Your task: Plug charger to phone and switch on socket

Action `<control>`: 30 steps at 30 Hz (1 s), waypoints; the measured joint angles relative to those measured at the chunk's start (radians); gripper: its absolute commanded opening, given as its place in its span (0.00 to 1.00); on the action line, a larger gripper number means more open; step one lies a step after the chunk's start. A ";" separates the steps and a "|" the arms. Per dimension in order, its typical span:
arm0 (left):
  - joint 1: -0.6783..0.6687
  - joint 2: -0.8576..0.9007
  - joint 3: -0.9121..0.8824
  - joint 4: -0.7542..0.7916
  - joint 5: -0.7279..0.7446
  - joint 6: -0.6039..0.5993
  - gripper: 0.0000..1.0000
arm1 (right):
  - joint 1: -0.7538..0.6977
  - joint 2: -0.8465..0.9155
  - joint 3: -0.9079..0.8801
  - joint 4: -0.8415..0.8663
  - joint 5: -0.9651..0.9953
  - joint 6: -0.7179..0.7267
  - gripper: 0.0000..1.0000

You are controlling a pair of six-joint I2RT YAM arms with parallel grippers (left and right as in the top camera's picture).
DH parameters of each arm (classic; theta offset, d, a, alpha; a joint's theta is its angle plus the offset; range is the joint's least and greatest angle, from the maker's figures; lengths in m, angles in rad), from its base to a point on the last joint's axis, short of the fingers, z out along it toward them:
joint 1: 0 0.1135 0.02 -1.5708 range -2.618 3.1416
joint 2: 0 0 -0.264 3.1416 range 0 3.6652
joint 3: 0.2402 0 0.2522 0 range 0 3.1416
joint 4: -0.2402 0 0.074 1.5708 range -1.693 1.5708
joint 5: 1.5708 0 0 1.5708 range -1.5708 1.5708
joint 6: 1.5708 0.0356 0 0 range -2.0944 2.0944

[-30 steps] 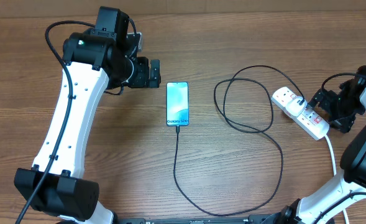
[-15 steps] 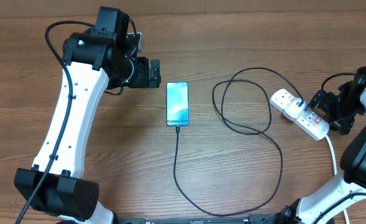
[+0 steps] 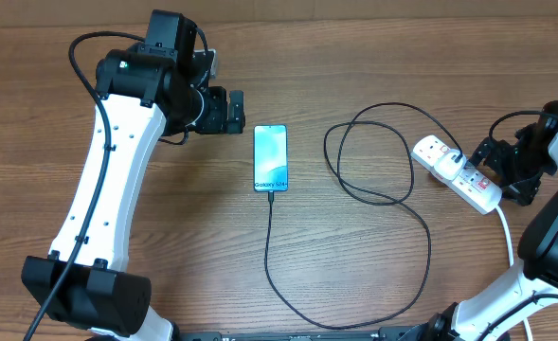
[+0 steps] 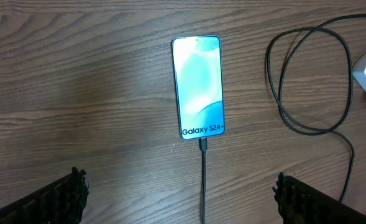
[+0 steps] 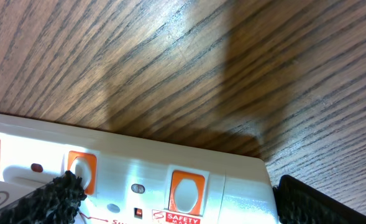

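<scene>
Hovering my right claw [image 3: 485,163], spread wide and empty, over the white power strip [image 5: 127,165] at the table's [image 3: 212,265] right side, I should press one fingertip [image 5: 49,198] squarely down on the orange switch [image 5: 187,190] serving the charger [image 3: 271,246] without shoving the strip.

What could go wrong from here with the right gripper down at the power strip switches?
1. The power strip seems to lie loose on the table; a push from the right gripper may slide it instead of flipping a switch.
2. Several orange switches sit side by side under the open gripper, so the wrong one could get pressed.
3. If the strip slides, the black cable might tug at the phone.
</scene>
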 measured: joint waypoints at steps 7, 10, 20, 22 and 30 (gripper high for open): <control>0.000 0.000 0.000 0.000 0.000 0.000 1.00 | 0.027 -0.002 -0.003 0.007 0.037 0.000 1.00; 0.000 0.000 0.000 0.000 0.000 0.000 1.00 | 0.035 -0.012 -0.015 0.016 0.050 0.000 1.00; 0.000 0.000 0.000 0.000 0.000 0.000 0.99 | 0.077 -0.019 0.022 -0.115 0.113 0.029 1.00; 0.000 0.000 0.000 0.000 0.000 0.000 1.00 | 0.092 -0.029 0.072 -0.163 0.137 0.037 1.00; 0.000 0.000 0.000 0.000 0.000 0.000 1.00 | 0.096 -0.280 0.228 -0.236 0.164 0.046 1.00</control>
